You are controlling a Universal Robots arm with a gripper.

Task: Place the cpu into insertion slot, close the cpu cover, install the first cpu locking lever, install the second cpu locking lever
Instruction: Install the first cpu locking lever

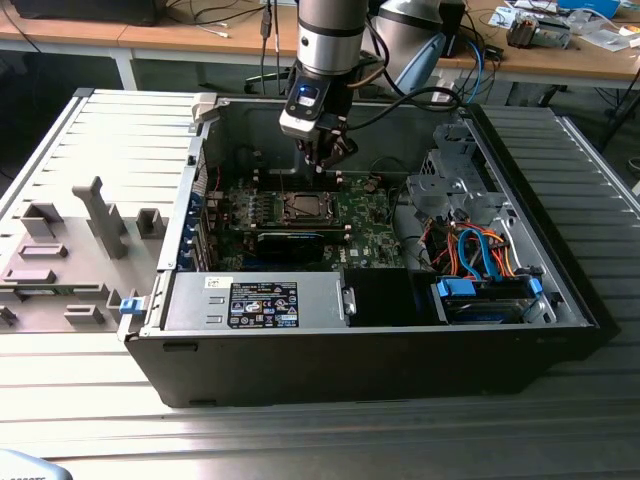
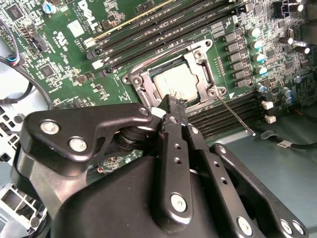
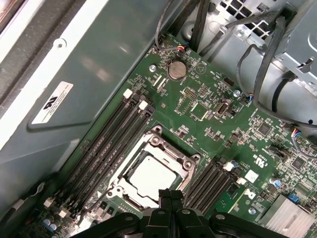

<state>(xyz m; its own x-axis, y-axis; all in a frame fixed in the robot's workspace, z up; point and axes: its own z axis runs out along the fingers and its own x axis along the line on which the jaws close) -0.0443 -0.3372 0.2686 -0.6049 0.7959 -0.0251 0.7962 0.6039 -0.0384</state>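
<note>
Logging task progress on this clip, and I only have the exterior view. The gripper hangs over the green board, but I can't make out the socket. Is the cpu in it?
Observer: Yes. In both wrist views the cpu lies flat in the insertion slot, with its silvery top face up.
Operator: And the cover, is it up or down?
Observer: Down. The cpu cover lies flat on the socket, and the chip's top shows through its square window.
</note>
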